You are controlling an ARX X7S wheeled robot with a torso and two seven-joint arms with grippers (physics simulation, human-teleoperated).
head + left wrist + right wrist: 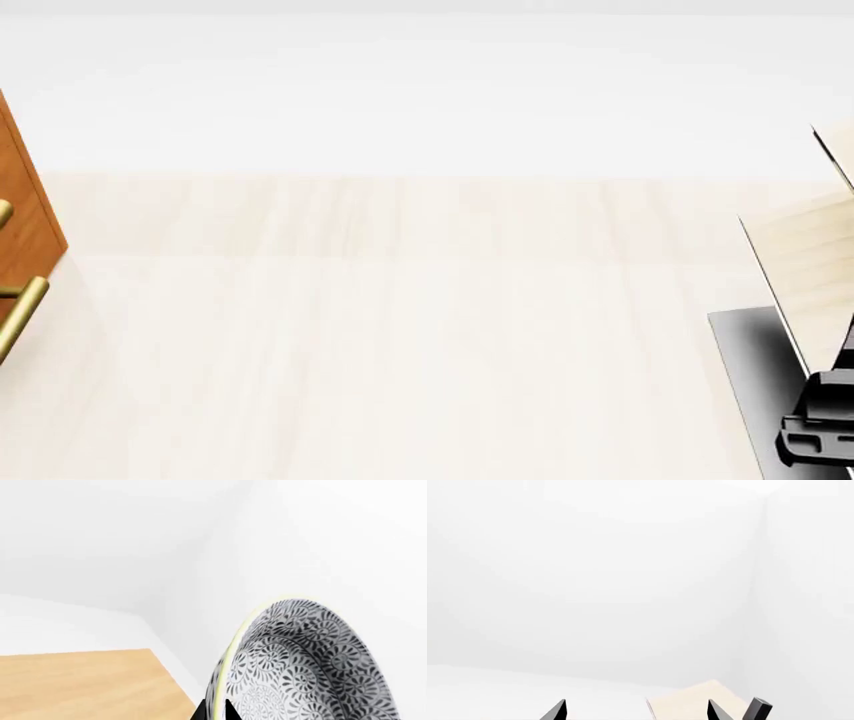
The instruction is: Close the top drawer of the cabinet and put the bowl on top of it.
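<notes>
The bowl fills the near corner of the left wrist view, so close that its patterned wall and pale rim dominate the frame. It is tipped up on edge, with its opening facing sideways rather than skyward, so the axis through its centre lies roughly level. The left gripper shows only as two dark tips at the frame edge, one on each side of the rim, which suggests it is clamped on the rim. It looks like glazed ceramic: stiff, slick and likely to chip, and fairly heavy for a pinch at one point, so a rim hold could let it swing or slip. Behind it lies an orange-brown wooden surface, probably the cabinet top, well apart from the bowl. In the head view the cabinet shows only as a sliver at the left edge with two brass handles. Which drawer each belongs to, and whether the top one is shut, cannot be told. The right gripper holds nothing, its two dark tips standing wide apart against a white wall, and pale wood panels stand at the right.
</notes>
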